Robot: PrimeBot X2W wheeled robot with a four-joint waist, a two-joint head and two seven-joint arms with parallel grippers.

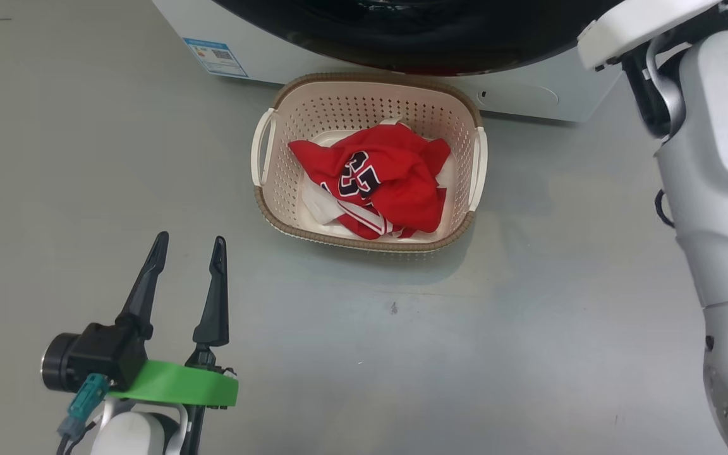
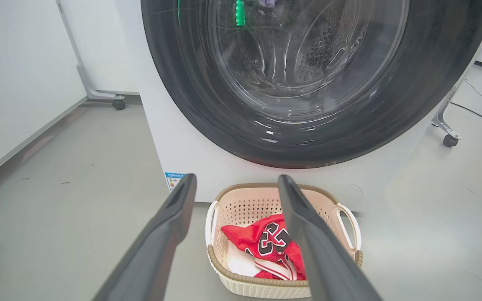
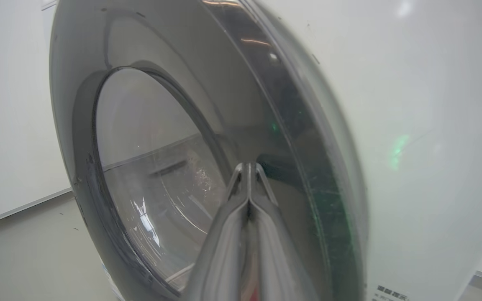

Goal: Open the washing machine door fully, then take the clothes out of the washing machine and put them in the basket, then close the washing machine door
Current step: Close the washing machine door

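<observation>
The washing machine (image 1: 263, 57) stands at the top of the head view. Its door (image 2: 207, 108), black-rimmed with a clear glass window, lies against the white front (image 2: 182, 142) and looks closed. On the floor right before it sits the cream basket (image 1: 370, 79), holding the red jersey and white cloth, the clothes (image 1: 395, 170). My left gripper (image 1: 189, 243) hovers open and empty, short of the basket (image 2: 266, 186) and pointing nearly level toward the washer's front. My right gripper (image 3: 248, 167) is shut with nothing in it, its tips at the door's glossy rim (image 3: 291, 125); whether they touch is unclear.
My pale right arm (image 1: 718, 158) rises along the right side toward the machine. A blue label (image 1: 215, 57) marks the machine's lower corner. Wheeled stand feet (image 2: 119, 103) (image 2: 450, 140) flank the washer, and a white wall panel (image 2: 15, 83) runs on the left. Grey floor surrounds the basket.
</observation>
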